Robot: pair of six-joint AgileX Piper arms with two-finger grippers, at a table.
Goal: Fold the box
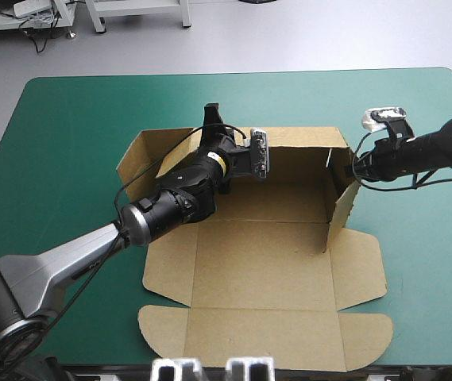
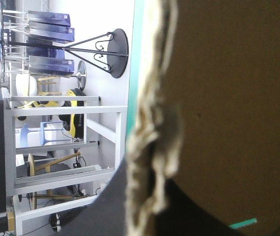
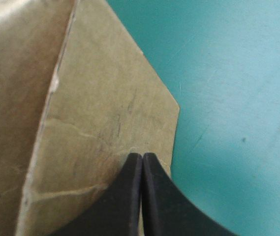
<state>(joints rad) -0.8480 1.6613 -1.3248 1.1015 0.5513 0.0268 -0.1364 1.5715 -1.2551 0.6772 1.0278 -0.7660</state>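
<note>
The teal-green counter (image 1: 67,143) carries the brown box (image 1: 257,262) at its middle, half built: the lid (image 1: 265,337) lies flat toward the near edge, the back wall (image 1: 297,147) and the right wall (image 1: 343,210) stand raised, and the left side panel (image 1: 170,270) is up too, leaning outward. The left claw (image 1: 212,117) comes over the left end of the back wall. Its wrist view shows the board's cut edge (image 2: 152,123) running between its black fingers (image 2: 98,211), so I judge it clamped on that wall. The right claw (image 3: 142,156) sits outside the far right corner, drawn to a narrow point with nothing visible between the fingers. Its tip is at the face of the corner flap (image 3: 115,108), though I cannot tell whether it touches. The step looks like tucking this flap in behind the right wall. To do it well, the left claw should steady the back wall upright without dragging the sheet across the counter. The right claw should push low on the flap, near its crease, and swing it inward along the fold. A push near the free edge risks bowing the thin board or tipping the right wall back down. The push should be slow and square to the crease.
</note>
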